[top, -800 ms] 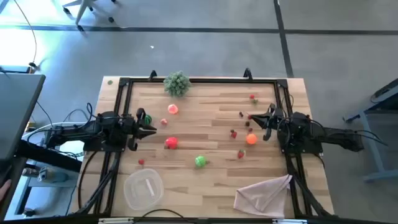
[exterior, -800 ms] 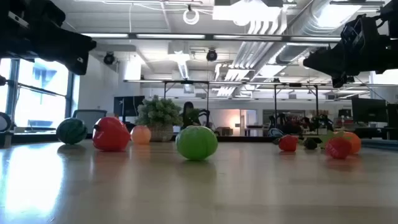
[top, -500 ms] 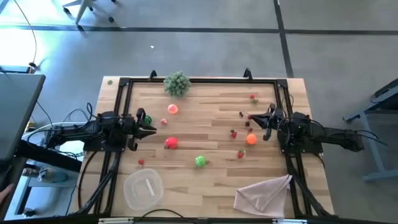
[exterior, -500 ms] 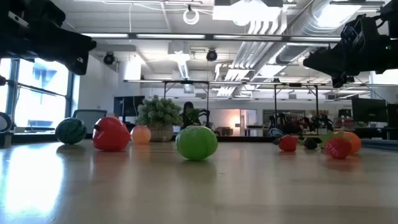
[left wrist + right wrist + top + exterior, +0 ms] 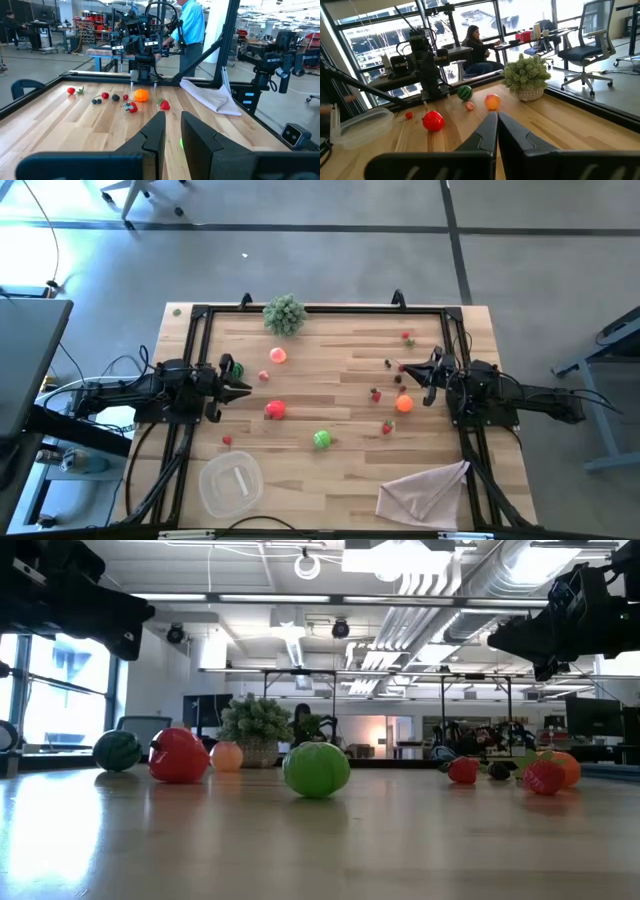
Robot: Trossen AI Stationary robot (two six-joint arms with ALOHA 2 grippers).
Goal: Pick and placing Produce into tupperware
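Note:
The produce lies scattered on the wooden table: a red pepper (image 5: 275,409), a green ball (image 5: 321,439), a pink-orange fruit (image 5: 277,355), a striped dark green melon (image 5: 236,370), an orange (image 5: 404,404) and small strawberries (image 5: 376,394). The clear tupperware (image 5: 230,483) rests flat near the near left corner. My left gripper (image 5: 245,389) hovers at the table's left side, beside the melon, its fingers slightly apart (image 5: 172,116). My right gripper (image 5: 403,370) hovers at the right side above the berries and is shut (image 5: 496,115). Both hang above the tabletop in the low view.
A bushy grey-green plant sprig (image 5: 285,313) stands at the far edge. A beige cloth (image 5: 425,492) lies crumpled at the near right corner. A black frame (image 5: 320,309) borders the table. Bare wood lies between the green ball and the cloth. People are in the room beyond.

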